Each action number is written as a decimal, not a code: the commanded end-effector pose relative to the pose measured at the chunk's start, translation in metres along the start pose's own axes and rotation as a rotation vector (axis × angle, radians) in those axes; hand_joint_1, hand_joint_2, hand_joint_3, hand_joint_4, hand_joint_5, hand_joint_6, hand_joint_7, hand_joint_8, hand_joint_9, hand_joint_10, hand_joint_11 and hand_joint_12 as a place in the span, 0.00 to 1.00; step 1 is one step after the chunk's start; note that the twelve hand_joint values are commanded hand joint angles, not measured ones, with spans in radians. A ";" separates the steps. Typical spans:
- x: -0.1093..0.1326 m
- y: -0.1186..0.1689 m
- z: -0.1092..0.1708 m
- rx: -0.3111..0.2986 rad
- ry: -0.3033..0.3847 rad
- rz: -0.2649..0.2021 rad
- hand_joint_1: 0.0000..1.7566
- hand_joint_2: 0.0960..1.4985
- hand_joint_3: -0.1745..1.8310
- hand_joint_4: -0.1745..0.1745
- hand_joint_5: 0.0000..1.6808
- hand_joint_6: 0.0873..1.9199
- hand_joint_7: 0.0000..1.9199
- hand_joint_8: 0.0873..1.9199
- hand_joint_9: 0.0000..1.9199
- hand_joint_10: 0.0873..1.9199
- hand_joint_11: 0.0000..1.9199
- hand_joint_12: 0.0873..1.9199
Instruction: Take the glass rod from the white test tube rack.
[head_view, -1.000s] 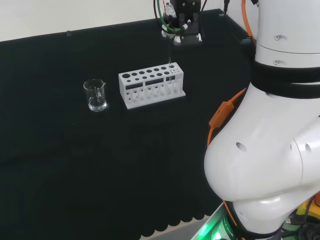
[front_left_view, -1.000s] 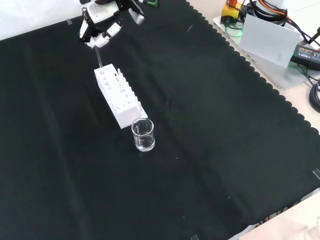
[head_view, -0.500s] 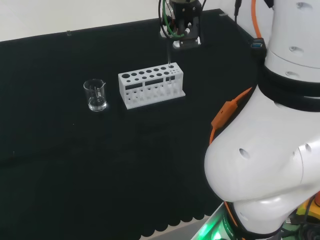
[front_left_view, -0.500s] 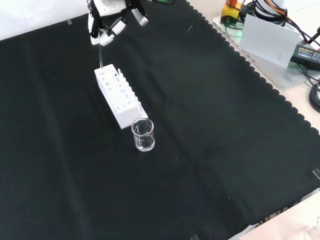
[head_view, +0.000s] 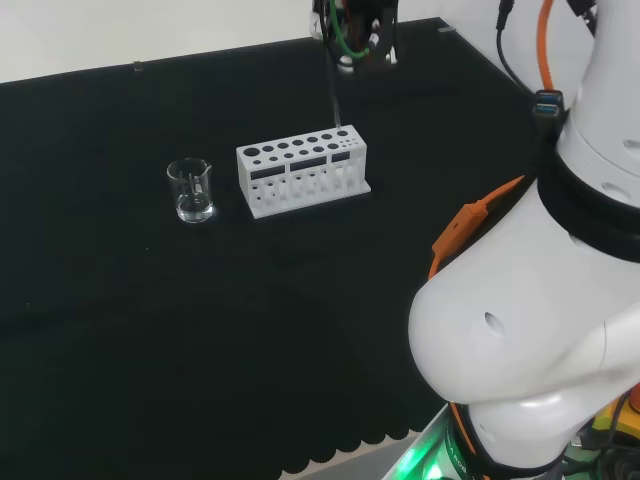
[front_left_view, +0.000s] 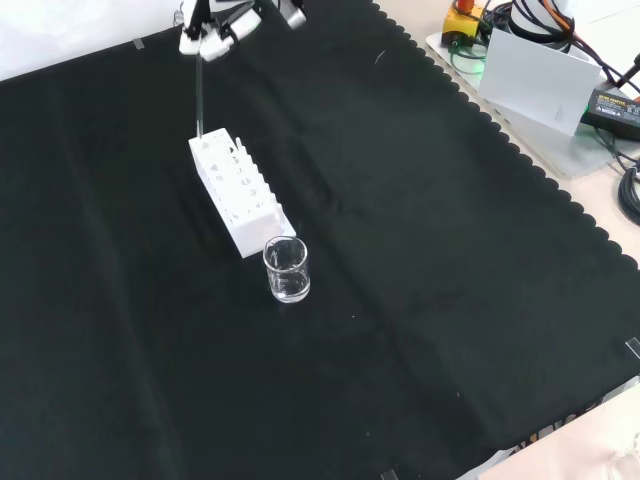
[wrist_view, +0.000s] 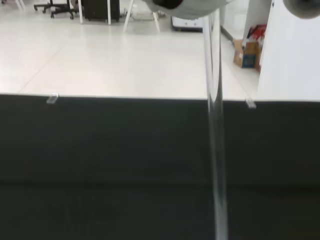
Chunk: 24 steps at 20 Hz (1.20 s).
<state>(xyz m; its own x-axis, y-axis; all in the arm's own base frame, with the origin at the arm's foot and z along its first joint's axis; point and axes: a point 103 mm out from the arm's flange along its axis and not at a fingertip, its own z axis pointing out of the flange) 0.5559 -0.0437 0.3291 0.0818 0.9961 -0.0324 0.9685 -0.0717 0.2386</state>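
The white test tube rack (head_view: 303, 170) (front_left_view: 240, 195) stands mid-cloth with several round holes on top. A thin clear glass rod (head_view: 333, 95) (front_left_view: 199, 95) (wrist_view: 215, 150) hangs nearly upright over the rack's end hole, right end in the head view and far end in the front view. Its lower tip is at that hole's mouth; I cannot tell whether it is clear of it. The hand (head_view: 358, 30) (front_left_view: 215, 25) is high above that end, its fingers pinched on the rod's top. A blurred white part of the hand (wrist_view: 185, 6) shows beside the rod.
A small clear glass beaker (head_view: 191, 190) (front_left_view: 287, 270) stands just off the rack's other end. The arm's white links (head_view: 540, 300) fill the head view's right. Boxes and cables (front_left_view: 540, 70) lie beyond the cloth's scalloped edge.
The hand has risen with the rod, drawing it up out of the rack's end hole. Rack and beaker have stayed put.
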 end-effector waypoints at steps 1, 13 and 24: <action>0.011 -0.012 -0.042 0.012 -0.035 -0.011 0.76 0.66 0.00 0.00 0.85 0.00 0.83 0.00 0.91 0.10 0.82 0.25; 0.018 -0.042 -0.076 -0.012 -0.019 -0.023 0.76 0.66 0.00 0.00 0.85 0.00 0.84 0.00 0.91 0.10 0.83 0.25; 0.049 -0.057 -0.080 0.013 0.032 -0.092 0.76 0.66 0.00 0.00 0.86 0.00 0.84 0.00 0.92 0.09 0.83 0.25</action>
<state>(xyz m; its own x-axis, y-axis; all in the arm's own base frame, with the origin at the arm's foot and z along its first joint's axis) 0.4906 0.0011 0.3929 0.0128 0.9996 -0.0262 0.9712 -0.0062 0.2383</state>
